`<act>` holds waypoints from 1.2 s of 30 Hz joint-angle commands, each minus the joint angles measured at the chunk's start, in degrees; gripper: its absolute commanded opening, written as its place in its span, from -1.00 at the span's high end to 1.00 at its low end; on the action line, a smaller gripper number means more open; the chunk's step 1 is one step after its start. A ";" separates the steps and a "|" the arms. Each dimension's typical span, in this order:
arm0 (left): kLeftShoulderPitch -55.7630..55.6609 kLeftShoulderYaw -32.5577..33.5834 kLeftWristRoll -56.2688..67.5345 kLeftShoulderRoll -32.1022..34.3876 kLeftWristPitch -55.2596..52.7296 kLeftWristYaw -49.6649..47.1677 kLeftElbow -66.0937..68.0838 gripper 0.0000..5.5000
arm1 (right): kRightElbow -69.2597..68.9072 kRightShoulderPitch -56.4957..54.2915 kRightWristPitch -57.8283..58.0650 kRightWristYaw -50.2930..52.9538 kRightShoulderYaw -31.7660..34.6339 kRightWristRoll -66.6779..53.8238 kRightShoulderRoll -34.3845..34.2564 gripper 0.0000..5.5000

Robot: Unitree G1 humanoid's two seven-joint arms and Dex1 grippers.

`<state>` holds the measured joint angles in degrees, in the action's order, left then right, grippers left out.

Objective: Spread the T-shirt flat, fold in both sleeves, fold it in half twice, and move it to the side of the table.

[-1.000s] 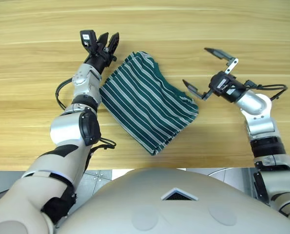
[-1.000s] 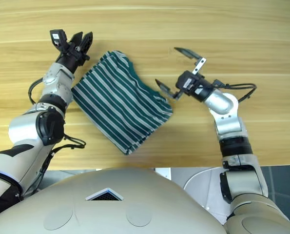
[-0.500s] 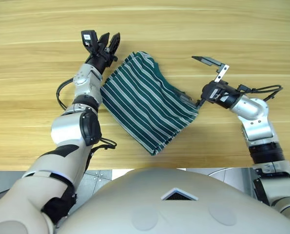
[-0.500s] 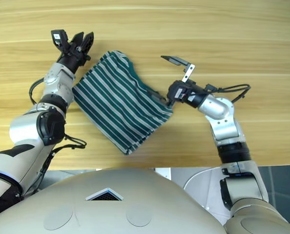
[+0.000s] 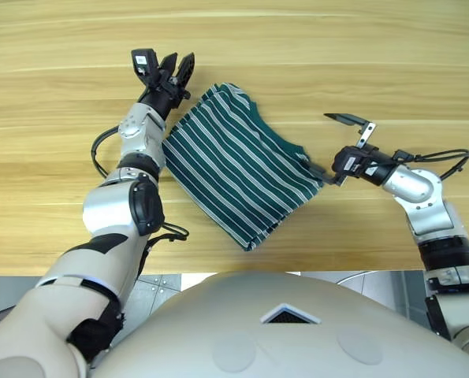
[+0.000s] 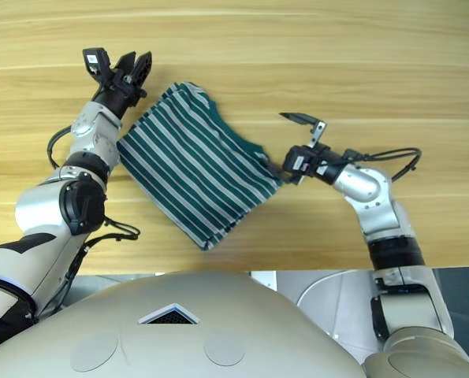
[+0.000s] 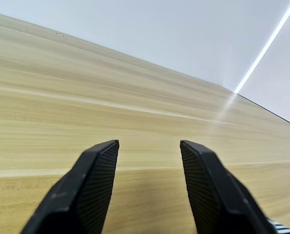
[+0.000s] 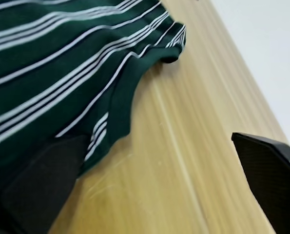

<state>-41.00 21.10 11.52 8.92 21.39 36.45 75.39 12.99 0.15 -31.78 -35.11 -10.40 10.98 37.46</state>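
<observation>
The T-shirt [image 5: 238, 165], dark green with white stripes, lies folded into a compact rectangle, turned diagonally on the wooden table [image 5: 352, 47]. My left gripper [image 5: 180, 63] rests open just beyond the shirt's far left corner, with nothing between its fingers [image 7: 98, 185]. At the shirt's right corner my right gripper [image 5: 322, 142] is open. Its lower finger [image 8: 42, 190] lies at the cloth's edge [image 8: 115, 122], partly over it, and its upper finger [image 8: 271, 175] stands clear above the wood.
Bare wood surrounds the shirt on all sides, with wide room to the far side and to the right. The table's front edge [image 5: 352, 272] runs close below the shirt's near corner.
My right gripper came down and toward me until its lower finger reached the shirt's right corner. The left arm and the shirt have stayed where they were.
</observation>
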 commanded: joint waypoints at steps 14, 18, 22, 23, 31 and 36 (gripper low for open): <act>-0.70 -0.18 -0.28 0.11 0.31 -0.78 -0.35 0.15 | -19.68 13.90 -6.38 -15.83 -7.24 -16.29 8.62 -0.95; -1.32 0.56 0.51 1.34 0.81 -0.07 -0.71 0.15 | -18.07 10.59 -4.26 -13.33 -3.26 -16.53 7.64 -0.95; -3.25 7.01 7.56 5.25 -0.39 4.39 -1.74 0.15 | -18.13 2.88 -0.14 -10.22 -4.16 -14.85 1.41 -0.95; -3.70 9.71 10.72 6.42 -1.49 6.66 -2.11 0.15 | -17.24 0.33 0.96 -9.54 -5.64 -13.18 -0.97 -0.95; -3.66 23.40 26.73 10.53 -11.23 13.24 -1.49 0.15 | 1.60 -14.42 2.71 -4.63 -15.33 -0.01 -16.76 -0.95; -3.34 23.20 26.39 9.77 -11.37 11.75 -1.14 0.15 | 24.24 -21.45 0.58 -1.57 -16.63 1.25 -25.12 -0.95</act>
<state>-44.66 44.51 38.35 19.08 10.63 49.03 73.82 28.02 -17.96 -30.84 -39.86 -26.93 10.16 14.20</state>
